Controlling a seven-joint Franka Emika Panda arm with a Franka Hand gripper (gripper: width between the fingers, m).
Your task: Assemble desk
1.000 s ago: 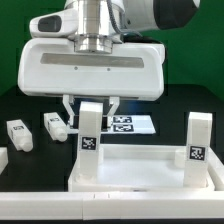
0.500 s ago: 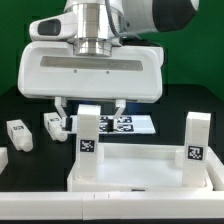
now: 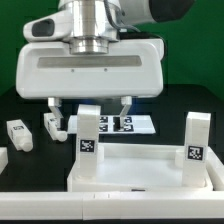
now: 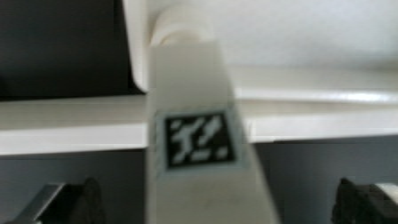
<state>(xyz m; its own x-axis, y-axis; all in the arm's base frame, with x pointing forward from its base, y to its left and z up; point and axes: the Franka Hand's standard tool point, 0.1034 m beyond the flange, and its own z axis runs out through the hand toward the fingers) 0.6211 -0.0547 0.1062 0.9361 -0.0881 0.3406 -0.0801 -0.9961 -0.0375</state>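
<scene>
A: What labels are showing?
B: Patterned black-and-white tags [image 3: 89, 143], facing the exterior camera on two legs, with more behind.
A: And the desk [image 3: 130, 180]?
B: Its panel [image 3: 140, 160] is lying flat, long axis running nine to three in that view. One leg is standing upright at nine, with the gripper [image 3: 88, 108] hanging open astride it, not touching.

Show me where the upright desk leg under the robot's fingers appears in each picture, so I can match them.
Exterior view: the desk leg stands left of centre, at the desk panel's corner on the exterior view's left, between the open fingers.
Wrist view: the same leg fills the middle, close up, a finger either side.
Shared landmark: the black-and-white tag on the leg's face.
</scene>
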